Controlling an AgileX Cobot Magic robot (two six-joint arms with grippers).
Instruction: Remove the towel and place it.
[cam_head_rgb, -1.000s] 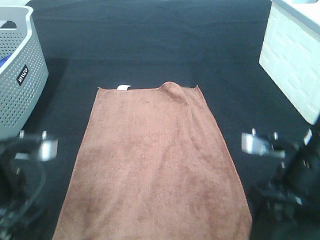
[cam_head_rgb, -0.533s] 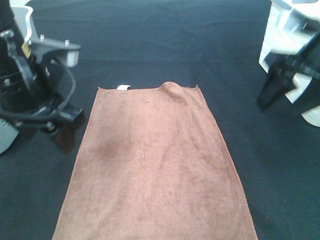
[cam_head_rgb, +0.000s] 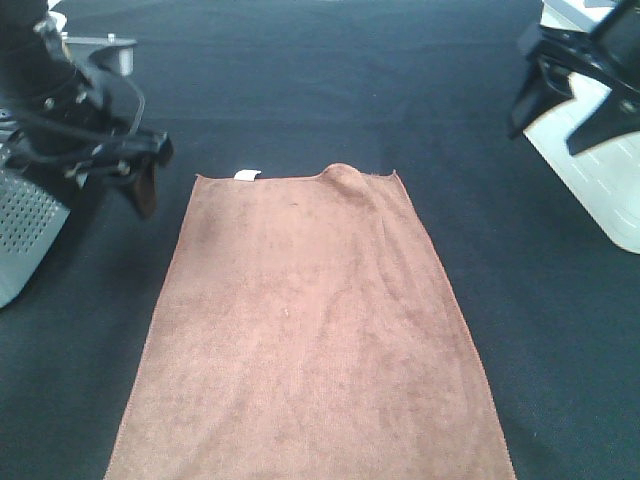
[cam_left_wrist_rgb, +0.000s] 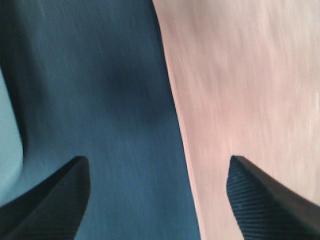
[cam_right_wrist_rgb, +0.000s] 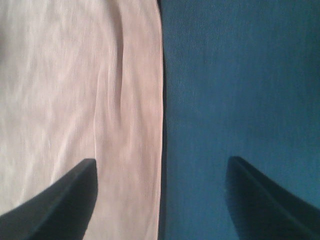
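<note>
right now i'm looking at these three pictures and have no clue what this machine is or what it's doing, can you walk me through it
This is a robot with two arms, each ending in a two-fingered tool. The wide picture comes from a camera mounted high above the work surface. The other two come from a camera on each arm's wrist, looking down past the fingers.

A large rectangular brown terry towel lies flat on a black table cloth, with a small white tag at its far short edge. A grey perforated plastic basket stands at the left and a white box-shaped container at the right.

The left tool and the right tool are both open. Each wrist picture shows one long edge of the towel between the fingers. Neither tool holds anything.
</note>
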